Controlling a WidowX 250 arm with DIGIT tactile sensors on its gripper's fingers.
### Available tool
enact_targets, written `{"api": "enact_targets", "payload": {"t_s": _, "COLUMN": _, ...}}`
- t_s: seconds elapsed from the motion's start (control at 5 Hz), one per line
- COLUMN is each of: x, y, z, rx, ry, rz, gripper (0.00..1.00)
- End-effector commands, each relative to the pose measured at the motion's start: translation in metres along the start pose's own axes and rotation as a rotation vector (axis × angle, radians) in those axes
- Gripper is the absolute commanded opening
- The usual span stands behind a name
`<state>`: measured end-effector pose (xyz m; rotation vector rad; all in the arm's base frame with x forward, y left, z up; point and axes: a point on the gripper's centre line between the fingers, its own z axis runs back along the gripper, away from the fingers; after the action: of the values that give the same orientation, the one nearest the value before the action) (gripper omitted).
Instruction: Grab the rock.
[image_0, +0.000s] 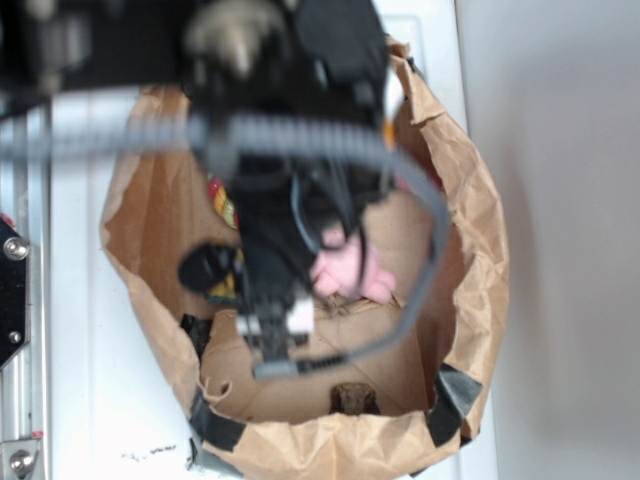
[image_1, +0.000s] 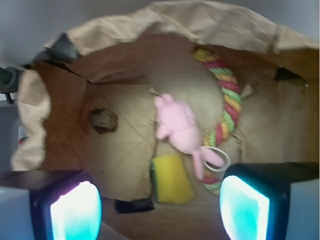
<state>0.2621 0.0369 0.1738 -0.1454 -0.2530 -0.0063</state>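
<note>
The rock (image_1: 103, 120) is a small dark brown rough lump on the floor of the brown paper bag, at the left in the wrist view. In the exterior view the rock (image_0: 354, 398) sits near the bag's front rim. My gripper (image_1: 160, 210) hangs above the bag floor, open and empty, its two glowing pads wide apart. The rock lies up and slightly right of the left pad (image_1: 75, 212). In the exterior view the gripper (image_0: 275, 340) is above and left of the rock, with the arm hiding much of the bag.
The brown paper bag (image_0: 478, 230) with a rolled rim holds a pink plush bunny (image_1: 182, 127), a yellow-and-green sponge (image_1: 172, 179), a multicoloured rope toy (image_1: 227, 100) with a ring, and black tape patches (image_1: 134, 205). A metal rail (image_0: 15, 300) stands at the left.
</note>
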Motion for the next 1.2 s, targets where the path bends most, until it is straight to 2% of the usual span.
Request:
{"api": "enact_targets", "payload": {"t_s": 0.0, "x": 0.001, "y": -0.042, "z": -0.039, "rx": 0.112, "ry": 0.068, "rz": -0.221, "gripper": 1.0}}
{"api": "enact_targets", "payload": {"t_s": 0.2, "x": -0.006, "y": -0.069, "z": -0.061, "rx": 0.091, "ry": 0.107, "rz": -0.311, "gripper": 1.0}}
{"api": "enact_targets", "payload": {"t_s": 0.4, "x": -0.02, "y": -0.09, "z": -0.063, "rx": 0.111, "ry": 0.144, "rz": -0.396, "gripper": 1.0}}
{"api": "enact_targets", "payload": {"t_s": 1.0, "x": -0.02, "y": -0.09, "z": -0.063, "rx": 0.111, "ry": 0.144, "rz": -0.396, "gripper": 1.0}}
